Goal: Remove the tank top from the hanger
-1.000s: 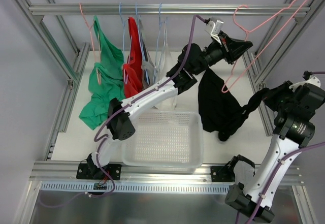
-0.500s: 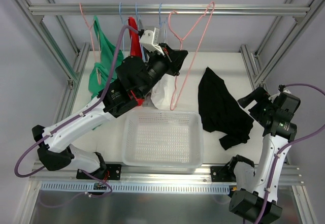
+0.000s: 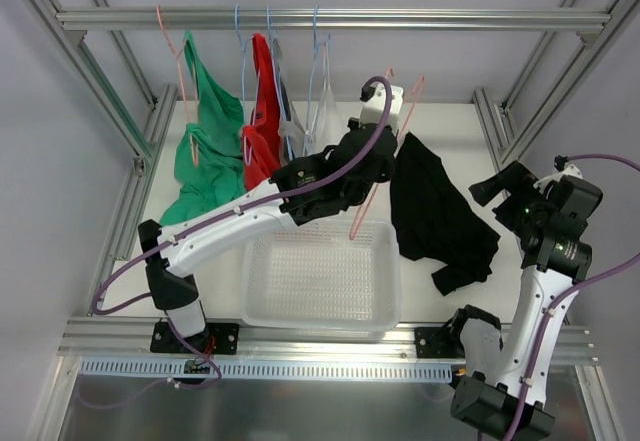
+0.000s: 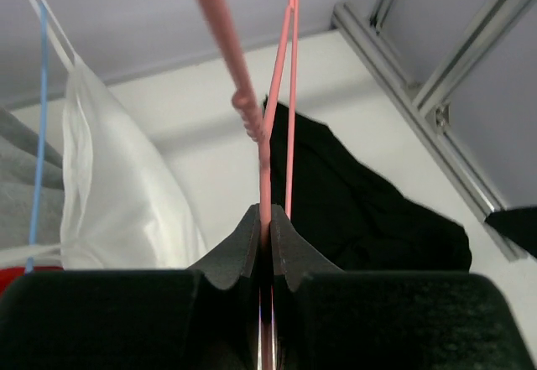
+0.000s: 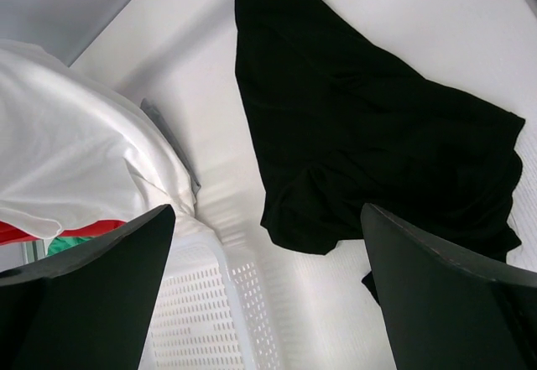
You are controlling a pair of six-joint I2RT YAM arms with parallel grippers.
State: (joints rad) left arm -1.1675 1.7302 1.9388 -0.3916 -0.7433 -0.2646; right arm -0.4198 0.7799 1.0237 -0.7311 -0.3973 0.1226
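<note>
The stiff, light hanger (image 4: 263, 169) is gripped by its wire in left jaws; right jaws are held open over the limp tank top (image 5: 369, 127).

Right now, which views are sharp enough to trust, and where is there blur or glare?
Top external: even light, tank top sharp, hanger thin but readable. Left wrist: hanger wire blurred near the lens, crisp where the left tool clamps it. Right wrist: tank top sharp, white table bright, almost featureless.
</note>
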